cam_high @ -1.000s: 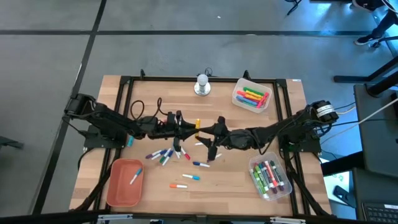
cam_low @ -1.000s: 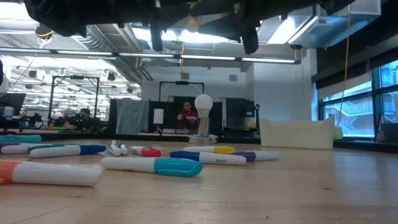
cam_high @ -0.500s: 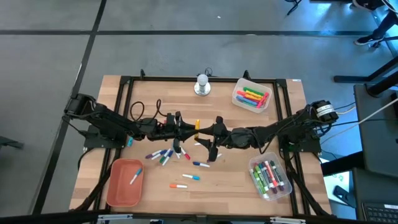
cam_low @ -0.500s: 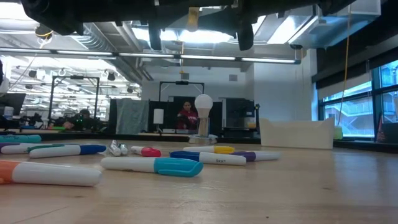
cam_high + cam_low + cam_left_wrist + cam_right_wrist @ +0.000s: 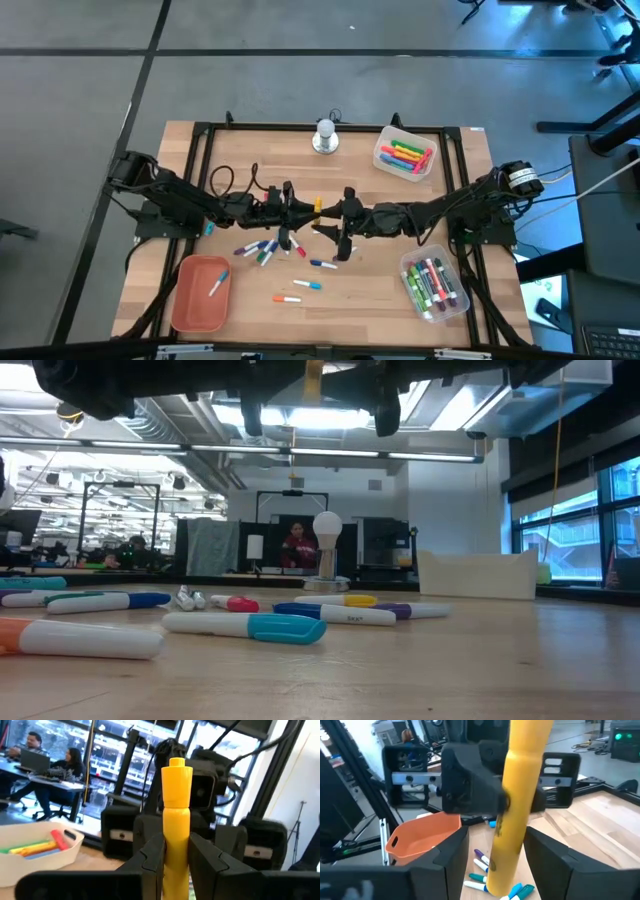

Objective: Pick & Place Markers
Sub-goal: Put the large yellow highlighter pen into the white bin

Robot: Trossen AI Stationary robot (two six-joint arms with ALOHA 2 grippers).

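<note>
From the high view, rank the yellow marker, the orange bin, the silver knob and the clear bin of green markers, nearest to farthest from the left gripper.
1. Yellow marker: clamped in the left gripper, mid-table.
2. Silver knob: at the table's far edge.
3. Orange bin: near corner on the left arm's side.
4. Clear bin of green markers: near corner on the right arm's side.

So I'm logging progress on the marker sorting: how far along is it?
Partly done. The two clear bins already hold thick markers, and the orange tray holds one thin marker. In hand: the left gripper grips a yellow marker mid-table, with the right gripper open around it, apparently a handover. Left: a dozen or so loose markers on the table.
</note>
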